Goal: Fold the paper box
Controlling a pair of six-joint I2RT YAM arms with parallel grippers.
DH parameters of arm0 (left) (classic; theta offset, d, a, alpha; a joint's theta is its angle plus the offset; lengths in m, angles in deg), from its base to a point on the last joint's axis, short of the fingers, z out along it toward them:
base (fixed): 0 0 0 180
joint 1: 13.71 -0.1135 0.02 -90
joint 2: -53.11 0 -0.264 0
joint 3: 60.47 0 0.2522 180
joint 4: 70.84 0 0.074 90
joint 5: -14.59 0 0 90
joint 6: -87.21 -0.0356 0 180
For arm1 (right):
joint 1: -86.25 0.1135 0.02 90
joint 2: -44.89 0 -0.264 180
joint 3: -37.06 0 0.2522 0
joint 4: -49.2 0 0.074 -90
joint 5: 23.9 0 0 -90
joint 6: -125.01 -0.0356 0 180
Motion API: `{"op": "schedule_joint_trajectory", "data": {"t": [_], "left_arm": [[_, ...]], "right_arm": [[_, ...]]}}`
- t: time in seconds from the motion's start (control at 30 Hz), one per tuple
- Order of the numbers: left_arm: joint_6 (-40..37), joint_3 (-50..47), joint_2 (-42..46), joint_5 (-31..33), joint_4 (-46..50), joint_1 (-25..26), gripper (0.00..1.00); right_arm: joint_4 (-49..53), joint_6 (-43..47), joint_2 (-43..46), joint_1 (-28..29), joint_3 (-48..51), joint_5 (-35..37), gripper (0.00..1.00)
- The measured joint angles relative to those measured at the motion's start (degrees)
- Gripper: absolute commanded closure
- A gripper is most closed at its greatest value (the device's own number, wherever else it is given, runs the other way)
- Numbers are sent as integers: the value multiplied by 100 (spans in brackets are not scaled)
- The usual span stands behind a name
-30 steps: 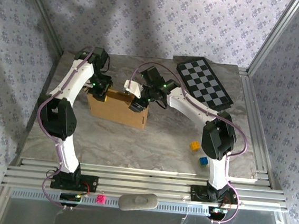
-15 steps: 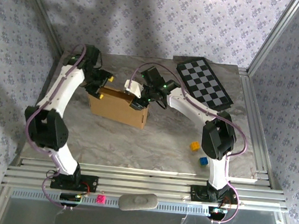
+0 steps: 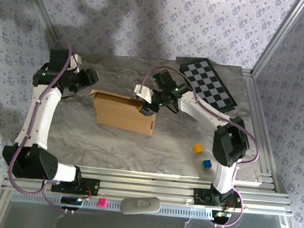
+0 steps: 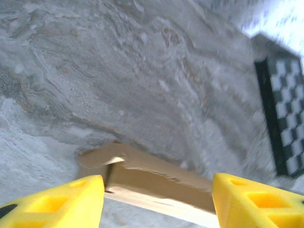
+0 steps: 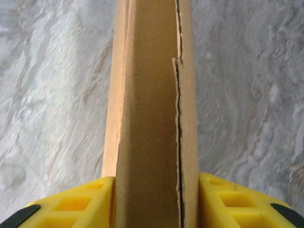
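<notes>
Left tool (image 4: 158, 192) jaws wide, arm out at left; right tool (image 5: 156, 190) seemingly clamping paper box (image 5: 152, 95).

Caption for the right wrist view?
Yellow fingers of the right gripper clamp the paper box over the marble table.

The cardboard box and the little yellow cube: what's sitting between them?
Nothing: in the top view, bare marble tabletop stretches from the box to the yellow cube.

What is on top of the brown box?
The right gripper pinches the top edge of the box at one end, with yellow fingers on either side. The rest of the top is bare. The inside is hidden.
</notes>
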Motion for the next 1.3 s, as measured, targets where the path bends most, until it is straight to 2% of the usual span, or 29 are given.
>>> {"op": "schedule_joint_trajectory", "data": {"t": [0.17, 0.33, 0.4, 0.53, 0.67, 0.8, 1.1, 1.17, 1.3], "left_arm": [[-1176, -595, 61, -380, -59, 0, 34], [-2107, -925, 240, -1174, -201, 74, 34], [-2446, -925, 238, -1473, -227, 131, 39], [-3189, -780, -20, -1991, -2, 173, 58], [-3851, -343, -623, -2227, 326, 90, 66], [-4146, -337, -706, -2232, 472, 20, 66], [-4319, -804, -542, -2221, 391, 22, 58], [-4323, -857, -542, -2122, 348, 24, 54], [-4317, -887, -542, -1851, 269, 22, 53]], "right_arm": [[114, 197, 608, -313, 715, -240, 56], [179, 352, 1141, -579, 1307, -365, 56], [192, 389, 1220, -632, 1399, -398, 56], [197, 426, 1237, -643, 1423, -415, 57], [197, 439, 1237, -643, 1423, -420, 58], [199, 442, 1237, -643, 1423, -420, 58], [201, 442, 1233, -656, 1421, -439, 59], [197, 439, 1224, -680, 1421, -463, 59], [197, 439, 1213, -708, 1421, -516, 60]]}}
